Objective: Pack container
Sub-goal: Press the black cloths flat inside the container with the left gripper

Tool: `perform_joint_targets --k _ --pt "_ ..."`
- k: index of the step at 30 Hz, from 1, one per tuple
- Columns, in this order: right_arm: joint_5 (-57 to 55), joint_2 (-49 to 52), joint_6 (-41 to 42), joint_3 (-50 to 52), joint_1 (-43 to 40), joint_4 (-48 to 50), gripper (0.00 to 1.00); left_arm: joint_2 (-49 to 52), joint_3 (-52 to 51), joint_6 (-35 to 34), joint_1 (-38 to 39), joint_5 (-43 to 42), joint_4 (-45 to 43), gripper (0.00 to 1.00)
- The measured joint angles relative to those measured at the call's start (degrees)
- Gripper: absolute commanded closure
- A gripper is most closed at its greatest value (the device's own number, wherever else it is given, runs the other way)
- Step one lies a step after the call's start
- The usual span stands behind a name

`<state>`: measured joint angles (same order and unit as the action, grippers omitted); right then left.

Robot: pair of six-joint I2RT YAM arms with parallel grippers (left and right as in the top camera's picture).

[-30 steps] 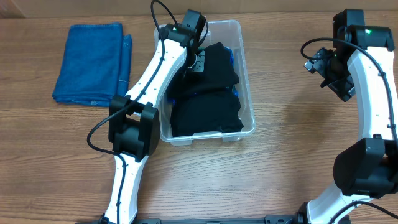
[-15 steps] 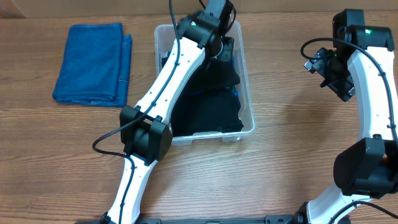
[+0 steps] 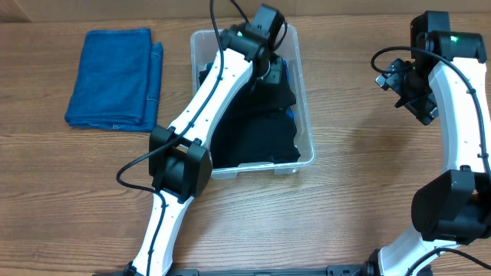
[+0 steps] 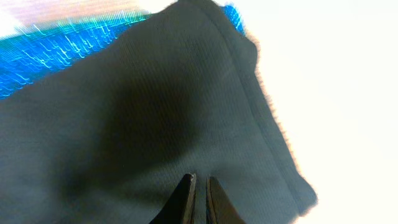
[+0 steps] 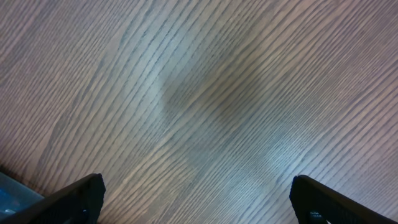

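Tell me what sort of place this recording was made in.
Probably a robot lab or test bench: a left arm and a right arm work at a wood-grain table, with only staged props, a clear container of dark clothing and a folded blue towel.

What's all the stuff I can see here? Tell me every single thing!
container: one, clear, far middle of the table.
black clothes: a pile, count unclear, black, inside the container.
blue fabric: some, bright blue, peeking from under the black clothes.
towel: one, blue, folded, on the table left of the container.
table: one, brown wood, under everything.
left end effector: one, black, fingers nearly together, at the black clothes.
right end effector: one, black, open, above bare table right of the container.
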<state>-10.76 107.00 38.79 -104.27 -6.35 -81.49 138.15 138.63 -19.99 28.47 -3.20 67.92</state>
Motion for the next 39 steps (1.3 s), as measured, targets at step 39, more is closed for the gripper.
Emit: perform_joint_targets --k 39 --pt "-0.02 -0.02 0.02 0.0 0.0 0.0 0.0 -0.11 2.25 -9.6 -5.84 15.52 14.1 0.96"
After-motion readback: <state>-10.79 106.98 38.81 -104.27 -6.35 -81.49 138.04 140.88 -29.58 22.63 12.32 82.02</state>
